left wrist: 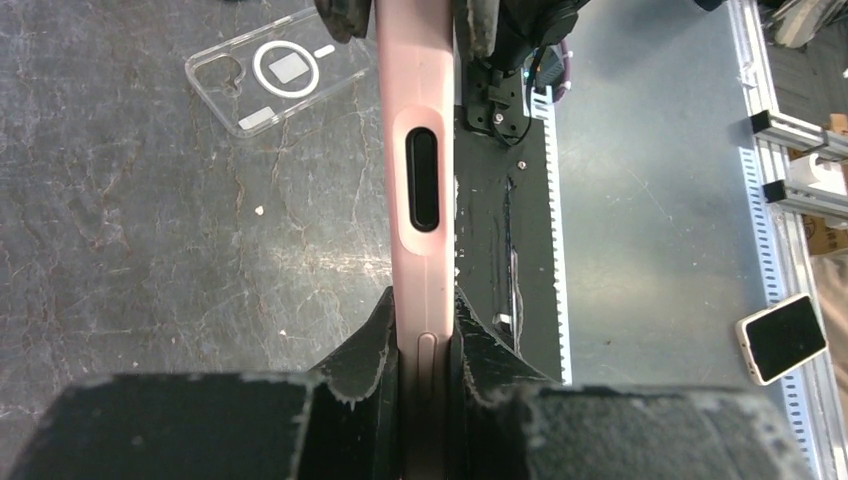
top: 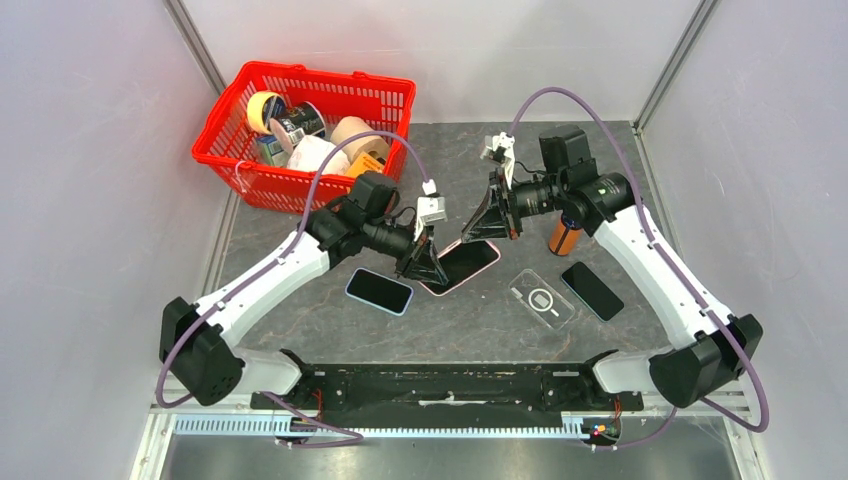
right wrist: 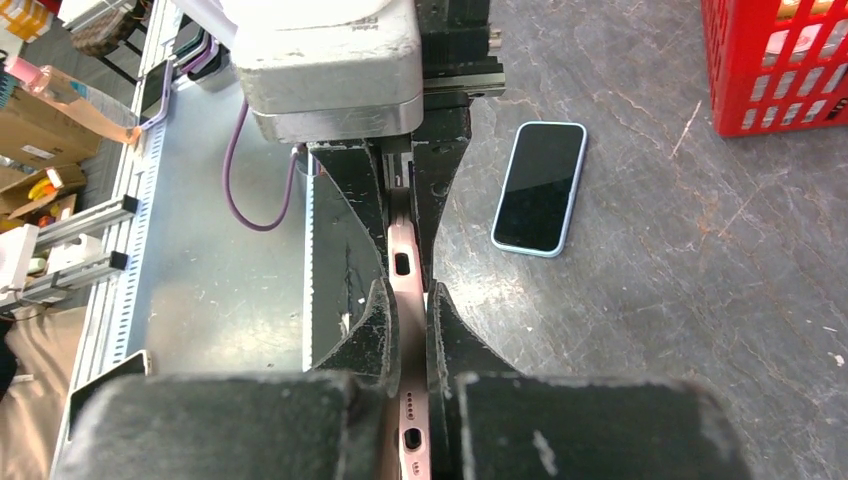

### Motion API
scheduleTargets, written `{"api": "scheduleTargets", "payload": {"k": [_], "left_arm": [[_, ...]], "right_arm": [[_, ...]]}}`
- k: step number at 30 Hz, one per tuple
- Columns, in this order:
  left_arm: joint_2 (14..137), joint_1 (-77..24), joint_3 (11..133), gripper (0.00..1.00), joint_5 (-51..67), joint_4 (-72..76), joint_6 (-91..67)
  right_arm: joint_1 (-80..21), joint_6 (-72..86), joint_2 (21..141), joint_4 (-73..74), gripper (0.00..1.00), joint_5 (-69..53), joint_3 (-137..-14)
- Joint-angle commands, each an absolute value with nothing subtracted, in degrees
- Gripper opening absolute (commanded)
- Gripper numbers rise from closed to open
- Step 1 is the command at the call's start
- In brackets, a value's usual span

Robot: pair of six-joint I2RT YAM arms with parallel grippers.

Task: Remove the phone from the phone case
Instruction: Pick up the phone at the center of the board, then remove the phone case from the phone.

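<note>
Right gripper [right wrist: 410,300] at bottom of frame, both dark fingers pressed against pink phone case [right wrist: 403,262], case seen edge-on. Port and speaker holes visible on near end. Left gripper [right wrist: 402,222] opposite, clamped on far end of same case, grey camera housing [right wrist: 325,60] above it, purple cable [right wrist: 240,170] looping left. Phone in light blue case [right wrist: 540,188] flat on table [right wrist: 680,300], screen up, apart. Red basket [right wrist: 770,60] at top right corner.

Overhead: the left short end of the pink silicone-cased phone [top: 466,263] is covered, by the left gripper [top: 432,272] at 8 o'clock, and the right gripper [top: 497,232] is at the phone's upper edge.
Left wrist view: the phone is edge-on, so its screen is unseen and its far end is cut off at 12 o'clock.
Orange cylindrical bottle [top: 565,240]: partly hidden under the right arm.
Red plastic basket [right wrist: 770,70]: cropped at 2 o'clock in the right wrist view.
</note>
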State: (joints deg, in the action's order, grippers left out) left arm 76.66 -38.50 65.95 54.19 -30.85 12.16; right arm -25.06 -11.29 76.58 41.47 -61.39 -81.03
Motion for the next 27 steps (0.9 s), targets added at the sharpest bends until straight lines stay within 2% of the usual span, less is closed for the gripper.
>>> {"api": "scheduleTargets", "payload": {"k": [1,9,16,27], "left_arm": [[72.7,-41.1,67.3,0.02,50.6,-30.7,19.2],[70.6,-48.9,68.5,0.02,30.9,-37.4,29.6],[70.8,-54.0,69.7,0.02,18.9,-37.7,32.7],[70.9,-57.0,68.7,0.02,11.7,-34.8,31.8]], "right_arm": [[-24.9,-9.1,77.9,40.3,0.00,-63.9,-80.9],[-24.2,-3.6,83.7,38.9,0.00,-65.1,-81.3],[-23.5,-0.1,90.0,36.8,0.00,-67.0,-82.3],[-23.1,2.5,95.3,35.8,0.00,-66.9,-81.9]]}}
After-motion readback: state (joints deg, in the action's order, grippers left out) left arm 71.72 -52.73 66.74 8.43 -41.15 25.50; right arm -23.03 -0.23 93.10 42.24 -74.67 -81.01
